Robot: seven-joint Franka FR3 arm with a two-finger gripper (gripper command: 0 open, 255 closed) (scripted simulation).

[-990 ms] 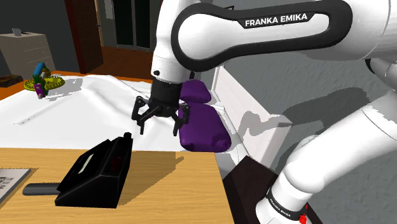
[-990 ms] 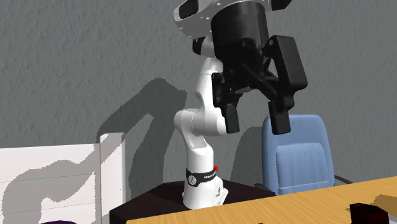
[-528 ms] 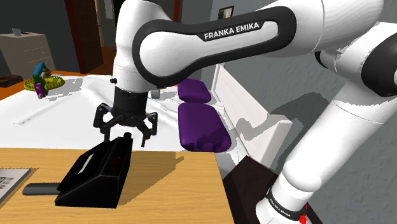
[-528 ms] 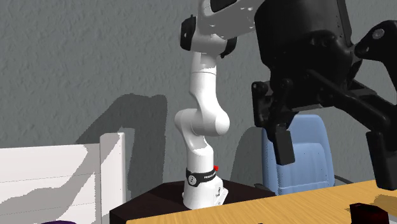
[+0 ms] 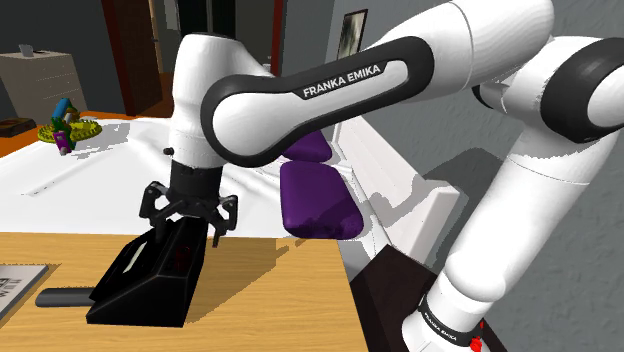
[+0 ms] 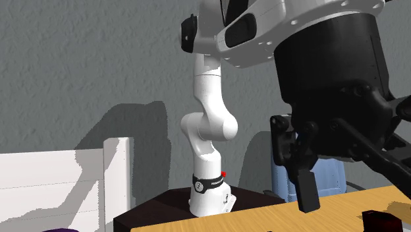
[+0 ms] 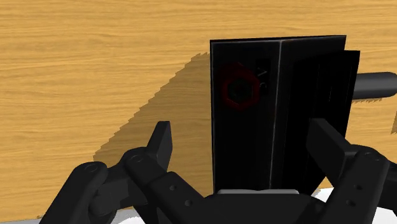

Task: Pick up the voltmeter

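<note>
voltmeter, a black wedge-shaped case, sits on the wooden counter, with its taller end toward the bed. gripper hangs just over that taller end, its fingers spread wide, one on each side of the case. in the wrist view the black fingers stand well apart, and the voltmeter's upright end lies between them, a red hexagonal ring on its face. one finger is clear of the case; whether the other touches it i cannot tell. a dark grey bar lies on the counter just beside the voltmeter's low end. beyond the counter is a white bed with two purple pillows. in the second exterior view the gripper looms close in front of the white arm, which rises from its dark stand.
</note>
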